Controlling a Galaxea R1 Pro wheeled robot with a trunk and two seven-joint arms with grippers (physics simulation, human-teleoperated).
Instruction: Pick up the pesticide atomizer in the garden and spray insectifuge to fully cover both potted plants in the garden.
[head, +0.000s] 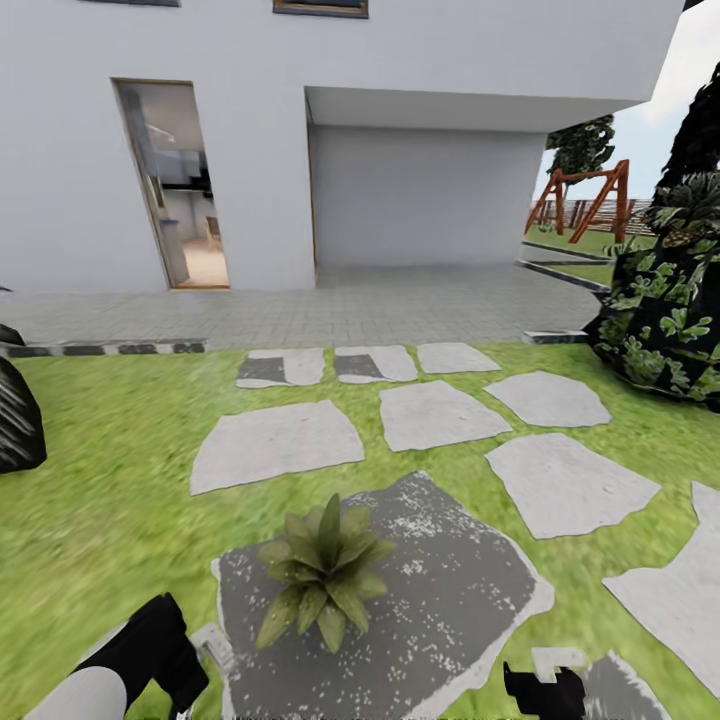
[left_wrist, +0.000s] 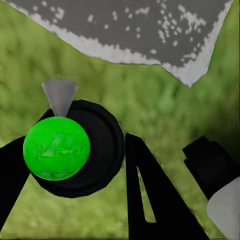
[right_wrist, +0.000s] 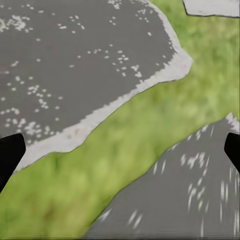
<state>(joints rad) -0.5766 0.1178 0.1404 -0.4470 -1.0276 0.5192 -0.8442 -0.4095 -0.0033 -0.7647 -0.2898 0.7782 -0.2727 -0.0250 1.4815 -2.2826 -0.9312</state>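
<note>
The left hand (left_wrist: 75, 175) is clenched on the atomizer (left_wrist: 75, 147): in the left wrist view its black fingers (left_wrist: 150, 200) flank a round black body topped by a bright green cap, with a small pale cone, probably the nozzle, poking out beyond it toward the grass and the edge of a dark stone slab (left_wrist: 140, 30). That grip seems chosen so the nozzle faces forward along the fingers, ready to spray whatever the arm is aimed at. In the head view this hand (head: 165, 650) sits at the lower left of the frame, low and just left of the plant (head: 322, 570), a rosette of pointed green leaves standing on the dark slab (head: 440, 590) at lower centre; its pot is hidden under the leaves. The nozzle looks to be pointing past the plant, not yet squarely at it, so some aiming is probably still needed. The right hand (head: 545, 690), at the bottom right of the head view, is released and empty, its fingertips (right_wrist: 11, 150) spread wide over slab and lawn (right_wrist: 150, 130), held clear of the work. Pale stepping stones (head: 275, 445) lead up the frame to the white house (head: 250, 150).
</note>
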